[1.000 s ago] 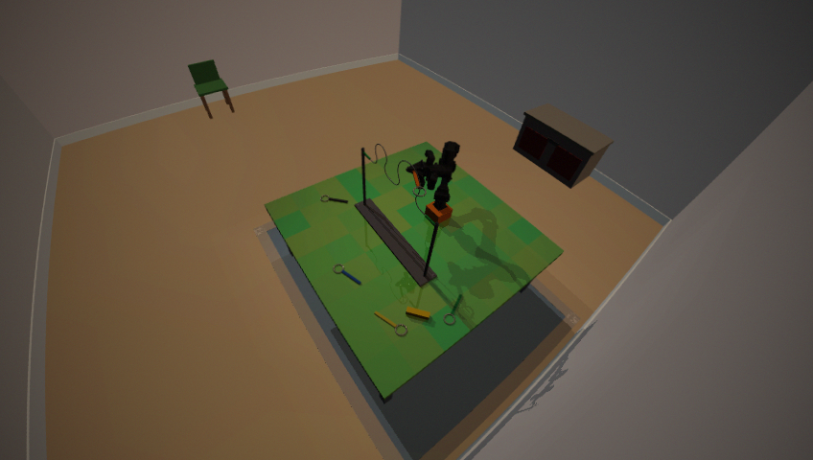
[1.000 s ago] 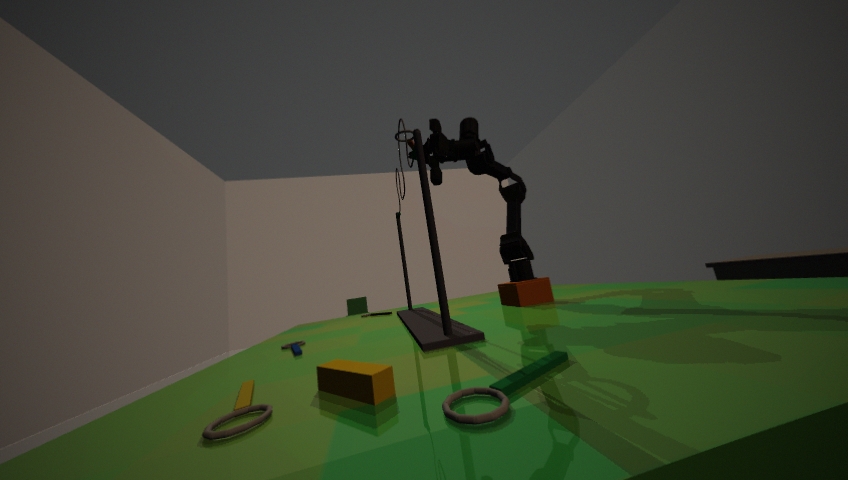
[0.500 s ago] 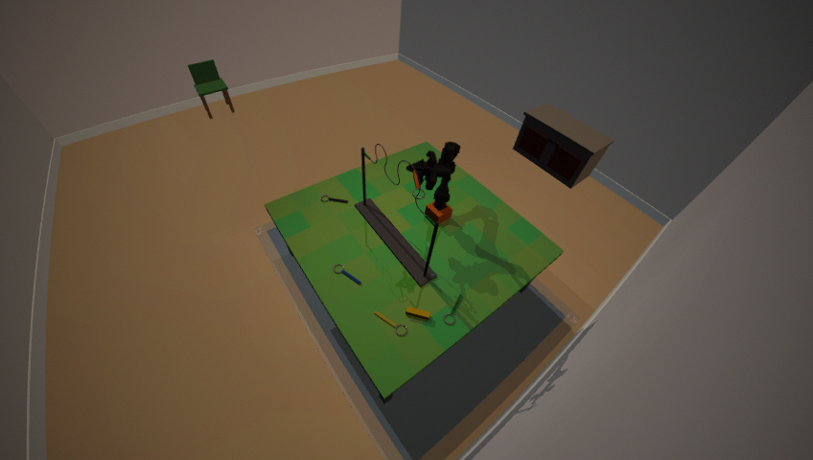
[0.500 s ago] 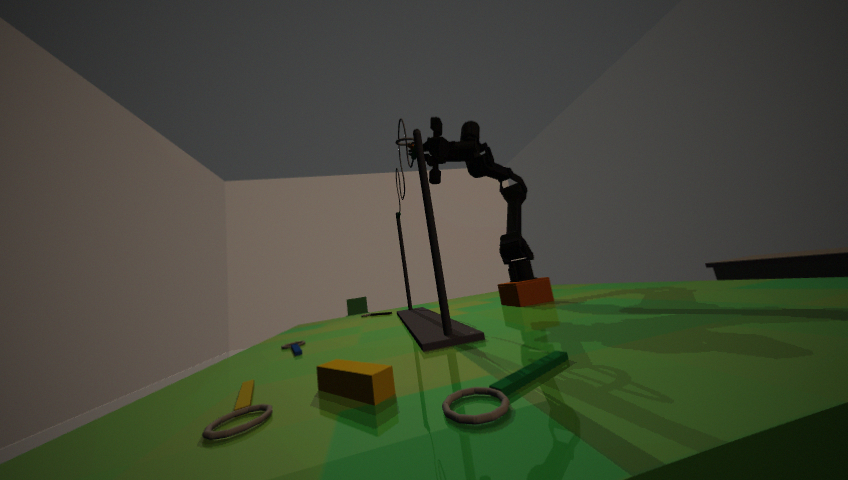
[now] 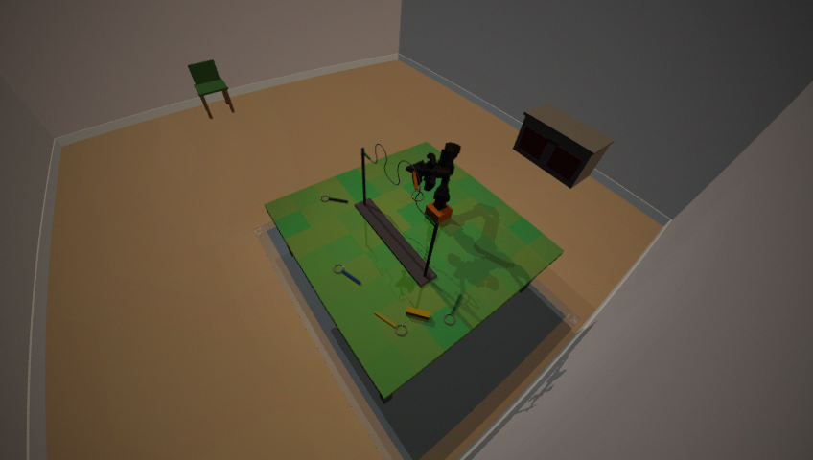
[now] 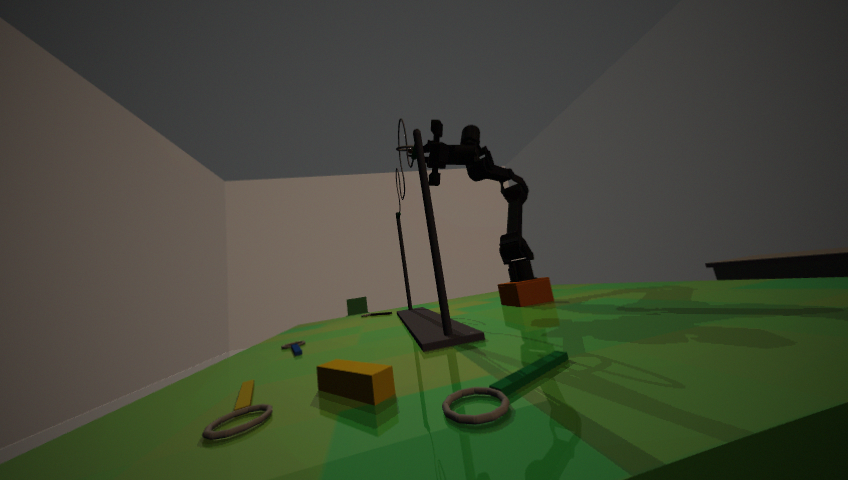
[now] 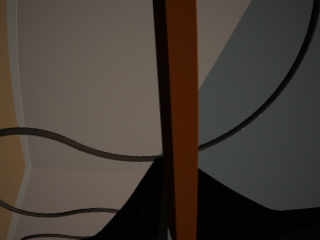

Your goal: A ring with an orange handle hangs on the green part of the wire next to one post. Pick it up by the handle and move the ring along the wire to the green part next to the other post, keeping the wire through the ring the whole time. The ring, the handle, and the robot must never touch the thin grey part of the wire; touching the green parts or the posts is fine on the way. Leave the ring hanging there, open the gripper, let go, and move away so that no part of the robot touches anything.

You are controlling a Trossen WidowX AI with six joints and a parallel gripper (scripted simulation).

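Observation:
My gripper [image 5: 414, 172] [image 7: 167, 164] is shut on the orange handle [image 5: 415, 181] [image 7: 183, 110], which crosses the wrist view from top to bottom. The ring [image 5: 411, 196] [image 6: 397, 148] is below the handle in the top view and almost edge-on in the exterior view. It is at the curvy wire [image 5: 397, 184] [image 6: 401, 119] [image 7: 120, 159], nearer the near post [image 5: 430, 250] [image 6: 434, 237]. Whether it touches the wire I cannot tell. The far post [image 5: 363, 182] [image 6: 404, 261] has a green wire part [image 5: 366, 155] at its top. The ring is not visible in the wrist view.
Both posts stand on a dark base [image 5: 393, 239]. On the table lie a black-handled ring tool [image 5: 338, 200], a blue one [image 5: 350, 277], a yellow one [image 5: 386, 319], a green one [image 6: 529, 372] and a yellow block [image 5: 417, 313] [image 6: 345, 383]. My arm's orange base [image 5: 438, 213] [image 6: 526, 293] stands behind the wire.

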